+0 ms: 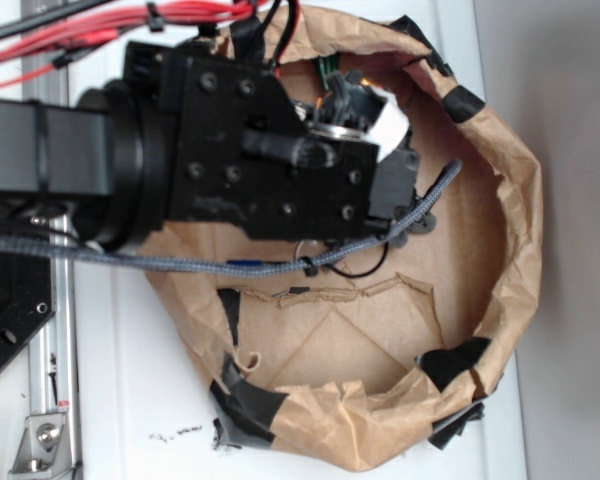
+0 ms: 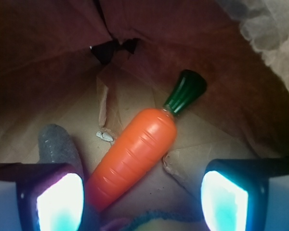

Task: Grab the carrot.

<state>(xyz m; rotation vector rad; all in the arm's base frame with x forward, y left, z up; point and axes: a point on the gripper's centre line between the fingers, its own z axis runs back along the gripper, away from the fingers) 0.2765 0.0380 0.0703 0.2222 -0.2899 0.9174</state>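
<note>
Carrot (image 2: 137, 156) | lies diagonal between my spread claw (image 2: 142, 202) pads | risk: grey plush (image 2: 58, 147) beside carrot tip gets pinched too.

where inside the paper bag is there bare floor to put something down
Bare floor lies in the lower half of the paper bag, between the torn paper ridge and the taped rim. It is crowded at the top: the end effector straddles the carrot, with a grey plush beside it.

carrot (image 2: 135, 154): smooth glossy plastic | paper bag (image 1: 500, 200): creased matt brown paper | plush bunny (image 2: 58, 144): fuzzy grey cloth
</note>
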